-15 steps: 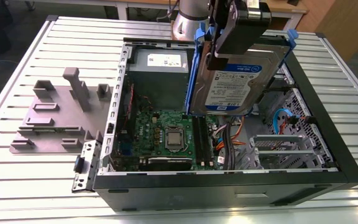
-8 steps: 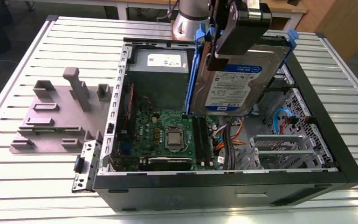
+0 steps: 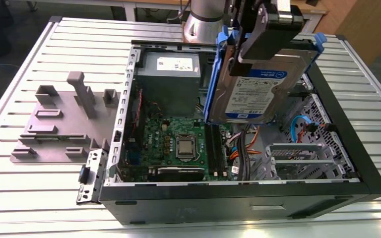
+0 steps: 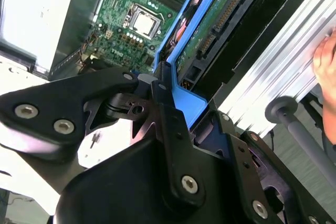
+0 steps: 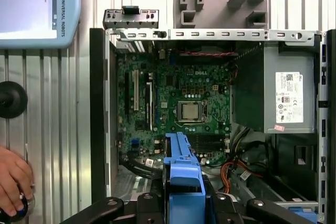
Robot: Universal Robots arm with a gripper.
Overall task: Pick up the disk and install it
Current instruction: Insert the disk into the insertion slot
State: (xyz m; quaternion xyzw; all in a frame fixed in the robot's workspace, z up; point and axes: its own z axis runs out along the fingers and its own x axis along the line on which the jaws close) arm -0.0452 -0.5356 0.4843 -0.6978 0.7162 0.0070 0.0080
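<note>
Blue plastic frames the disk (image 3: 253, 94), which hangs nearly upright, label toward the exterior view, over the open computer case (image 3: 243, 196) standing on the ribbed metal surface (image 3: 18, 198). The gripper (image 3: 265, 47) is clenched on the carrier's upper edge. Inside the case lie the green motherboard (image 3: 177, 144) and the grey power supply (image 3: 169, 74). A person's hand (image 5: 13, 182) is by the surface's edge in the first wrist view.

Arm (image 3: 201, 20) upright, claw (image 3: 260, 50) angled downward, jaws tight on the disk (image 3: 253, 96).
</note>
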